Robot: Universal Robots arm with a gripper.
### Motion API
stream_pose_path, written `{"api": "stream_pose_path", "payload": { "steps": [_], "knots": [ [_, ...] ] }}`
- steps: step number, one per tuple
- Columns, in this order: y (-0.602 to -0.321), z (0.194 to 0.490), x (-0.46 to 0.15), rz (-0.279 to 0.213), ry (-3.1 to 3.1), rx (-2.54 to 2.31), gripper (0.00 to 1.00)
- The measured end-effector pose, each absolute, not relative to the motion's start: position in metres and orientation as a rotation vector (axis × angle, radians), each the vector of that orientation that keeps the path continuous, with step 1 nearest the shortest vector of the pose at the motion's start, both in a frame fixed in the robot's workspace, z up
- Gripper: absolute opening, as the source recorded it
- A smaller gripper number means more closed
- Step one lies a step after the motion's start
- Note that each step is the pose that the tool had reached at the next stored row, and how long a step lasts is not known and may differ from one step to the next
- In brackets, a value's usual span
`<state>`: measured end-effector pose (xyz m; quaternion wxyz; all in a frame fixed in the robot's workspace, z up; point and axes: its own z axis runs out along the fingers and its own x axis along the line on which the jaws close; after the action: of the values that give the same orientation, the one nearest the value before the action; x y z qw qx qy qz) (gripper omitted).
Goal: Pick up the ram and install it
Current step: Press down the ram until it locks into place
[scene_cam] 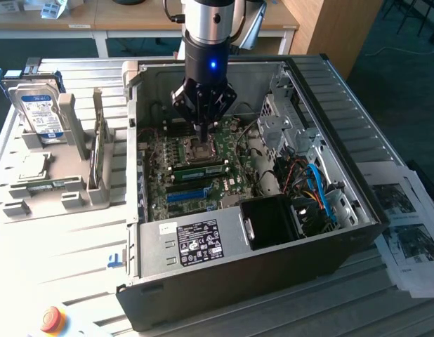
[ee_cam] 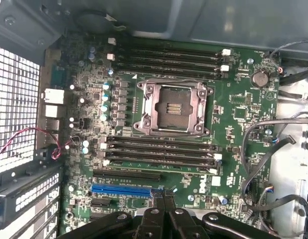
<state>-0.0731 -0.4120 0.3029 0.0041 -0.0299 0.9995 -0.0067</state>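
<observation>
Green ram (scene_cam: 198, 167) lies seated in a motherboard (ee_cam: 233, 149) slot just beside the CPU socket (ee_cam: 172, 108), inside the open case (scene_cam: 203, 246). Gripper (scene_cam: 201, 126) hangs above the socket, fingers (ee_cam: 163, 209) closed together, holding nothing.

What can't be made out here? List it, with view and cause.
Exterior view: whether the ram is fully seated, too small.
Exterior view: processor socket partly hidden by the shut gripper.
Exterior view: case label print, too small.
Wrist view: blue slot, its end behind the fingers.
</observation>
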Motion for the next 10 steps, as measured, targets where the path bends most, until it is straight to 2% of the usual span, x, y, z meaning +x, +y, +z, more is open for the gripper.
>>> {"api": "stream_pose_path", "payload": {
  "steps": [10],
  "knots": [
    [-0.4121, 0.3029, -0.073, -0.015, 3.149, -0.086, 0.1]
  ]
}}
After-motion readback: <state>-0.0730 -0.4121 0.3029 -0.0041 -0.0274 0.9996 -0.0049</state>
